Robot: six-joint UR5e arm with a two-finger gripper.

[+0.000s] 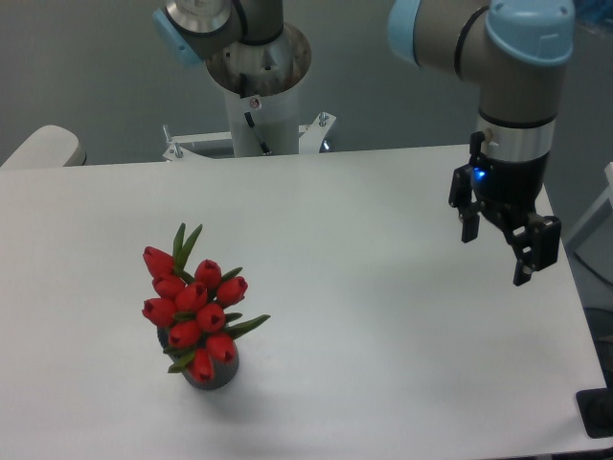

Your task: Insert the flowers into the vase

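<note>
The flowers (195,307), a tight bunch of red tulip buds with green leaves, stand upright in the vase (215,375) at the front left of the white table. Only the lower dark grey part of the vase shows beneath the buds. My gripper (496,257) hangs in the air at the right side of the table, far from the flowers. Its two black fingers are spread apart and hold nothing.
The arm's white base column (259,105) stands behind the table's far edge. A pale rounded object (40,149) sits at the far left. The table's right edge (584,316) lies close under the gripper, with a dark object (598,412) at the lower right corner.
</note>
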